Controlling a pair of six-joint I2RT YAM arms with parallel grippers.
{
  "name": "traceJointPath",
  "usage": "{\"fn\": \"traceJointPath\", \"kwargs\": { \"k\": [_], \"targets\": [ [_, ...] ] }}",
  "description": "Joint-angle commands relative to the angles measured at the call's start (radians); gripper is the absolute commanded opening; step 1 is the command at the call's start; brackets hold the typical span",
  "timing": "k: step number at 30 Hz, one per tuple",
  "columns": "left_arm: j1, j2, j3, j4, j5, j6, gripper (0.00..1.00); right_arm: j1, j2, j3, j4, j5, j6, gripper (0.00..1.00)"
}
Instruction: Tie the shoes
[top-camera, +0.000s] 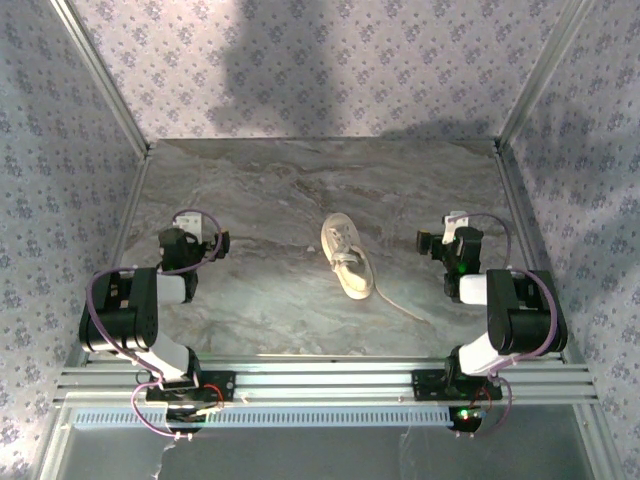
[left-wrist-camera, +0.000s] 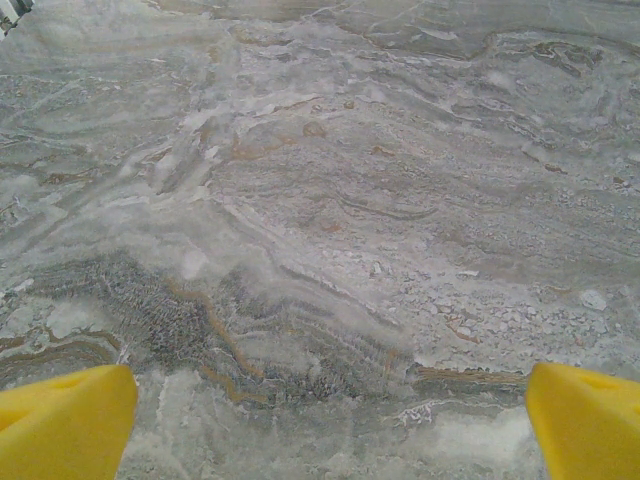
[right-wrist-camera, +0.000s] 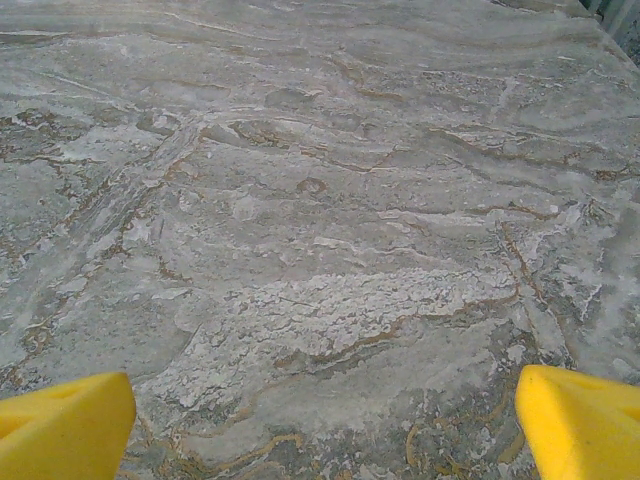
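Lying on the desk (top-camera: 260, 200), the shoe (top-camera: 348, 262) is judged wholly untied, one lace (top-camera: 400, 305) trailed loose toward the near edge, while the left hand (top-camera: 210, 243) and right hand (top-camera: 430, 242) are held spread and empty, well apart from it.

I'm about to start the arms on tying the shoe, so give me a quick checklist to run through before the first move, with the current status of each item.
1. Left gripper open and empty: ok, fingers wide over bare table.
2. Right gripper open and empty: ok.
3. Sneaker between the arms, apart from both: ok.
4. Bow tied: not ok, one lace trails loose to the near right.
5. Other lace end found: cannot tell.
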Motion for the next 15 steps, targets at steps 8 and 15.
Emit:
{"fn": "traceJointPath", "kwargs": {
  "k": [8, 15],
  "targets": [
    [0.001, -0.006, 0.034, 0.001, 0.002, -0.012, 0.99, -0.002, -0.037, 0.065, -0.082, -0.049, -0.008, 1.0],
    [0.0, -0.087, 0.149, -0.274, 0.051, -0.002, 0.99, 0.026, -0.091, 0.311, -0.612, 0.014, 0.106, 1.0]
  ]
}}
